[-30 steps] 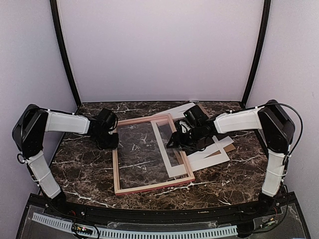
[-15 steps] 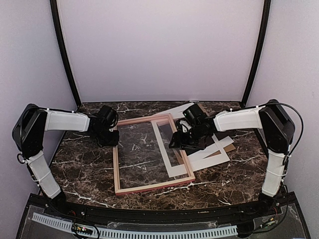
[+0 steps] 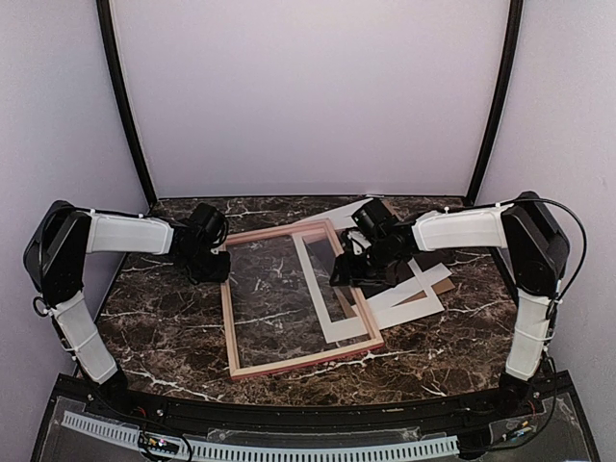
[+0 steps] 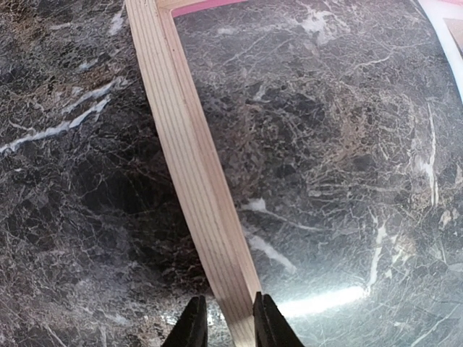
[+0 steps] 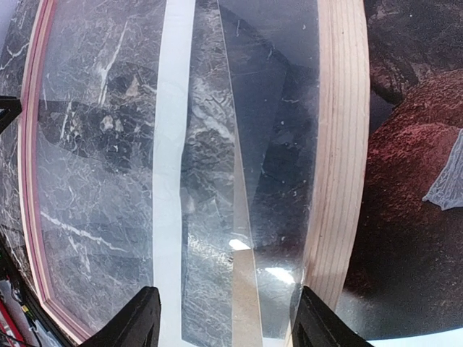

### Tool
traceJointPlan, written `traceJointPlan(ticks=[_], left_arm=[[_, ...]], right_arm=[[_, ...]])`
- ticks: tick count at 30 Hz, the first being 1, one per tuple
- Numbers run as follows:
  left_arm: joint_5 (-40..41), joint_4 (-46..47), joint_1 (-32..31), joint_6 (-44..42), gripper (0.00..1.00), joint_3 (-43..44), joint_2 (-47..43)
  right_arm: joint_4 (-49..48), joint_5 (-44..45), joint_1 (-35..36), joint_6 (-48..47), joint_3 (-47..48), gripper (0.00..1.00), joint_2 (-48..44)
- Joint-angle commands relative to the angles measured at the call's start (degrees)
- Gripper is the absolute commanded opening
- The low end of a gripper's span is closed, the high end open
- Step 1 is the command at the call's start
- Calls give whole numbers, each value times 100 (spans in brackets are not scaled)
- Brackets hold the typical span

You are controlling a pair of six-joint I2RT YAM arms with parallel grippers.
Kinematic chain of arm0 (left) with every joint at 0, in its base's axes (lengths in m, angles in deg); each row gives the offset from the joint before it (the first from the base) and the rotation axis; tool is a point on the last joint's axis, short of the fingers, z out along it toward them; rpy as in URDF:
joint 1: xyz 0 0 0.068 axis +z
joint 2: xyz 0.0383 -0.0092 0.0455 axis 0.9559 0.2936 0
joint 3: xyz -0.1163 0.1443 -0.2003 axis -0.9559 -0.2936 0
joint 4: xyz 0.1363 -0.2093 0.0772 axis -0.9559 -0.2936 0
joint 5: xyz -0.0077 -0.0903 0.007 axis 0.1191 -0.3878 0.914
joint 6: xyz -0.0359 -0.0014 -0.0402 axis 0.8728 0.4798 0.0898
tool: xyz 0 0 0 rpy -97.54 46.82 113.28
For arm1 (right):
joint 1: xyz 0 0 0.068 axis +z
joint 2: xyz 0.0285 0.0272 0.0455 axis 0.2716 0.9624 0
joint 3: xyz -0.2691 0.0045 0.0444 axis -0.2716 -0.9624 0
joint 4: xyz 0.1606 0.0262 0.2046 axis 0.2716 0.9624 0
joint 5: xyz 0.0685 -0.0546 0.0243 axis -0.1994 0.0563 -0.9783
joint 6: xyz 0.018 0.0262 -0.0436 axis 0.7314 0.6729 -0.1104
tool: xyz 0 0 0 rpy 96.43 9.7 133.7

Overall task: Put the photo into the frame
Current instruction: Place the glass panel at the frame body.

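When viewed from above: two white-sleeved arms, two black claws, one frame (image 3: 306,358). Lies flat and slightly skewed on the dark, white-veined marble table (image 3: 164,327), thin and rectangular, pale bare wood upward. Holds one clear pane (image 3: 269,308), glossy, marble visible through it. One white mat (image 3: 351,332), flat card with a rectangular window, seen within the frame's right half and reaching out past the right rail; above or below the glass, cannot tell. Left gripper (image 3: 217,272) at the left rail near the far corner; right gripper (image 3: 345,274) over the right rail. When viewed from the left wrist: one straight-grained wooden rail, pinched from both sides between two black fingers (image 4: 194,325), so clamped onto the frame; a sliver of pink at the top edge; marble on both sides, shinier under the pane. When viewed from the right wrist: two black fingers (image 5: 137,322) spread wide, gripping nothing, above pane and right rail. Through the glass, one broad white strip and one narrower pale strip. Just right of the rail, outside the frame, one photo (image 5: 405,217): dark reddish-brown scene, small white-dressed figure near the right edge, white border at the bottom corner.
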Motion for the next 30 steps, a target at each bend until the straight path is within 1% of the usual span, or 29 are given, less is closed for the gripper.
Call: traceJointPlan(ticks=[1,15,22,24,30], left_arm=[[35,-81,-31,-68,25,81,0],[48,-95,-27,-78,25,78,4],[74,-110,-31,-78,25,71,-52],[85,-116,-31,-77,26,64,-82],[115,-87,-31,-58,36,0,-145]], right_arm=[[204,269,36,-125,168,63,-166],[451,521,71,-189,330,64,-235],[593,920,56,-262,406,63,-266],[615,943,30,-306,427,63,-222],[467,818,-140,-394,399,61,-57]])
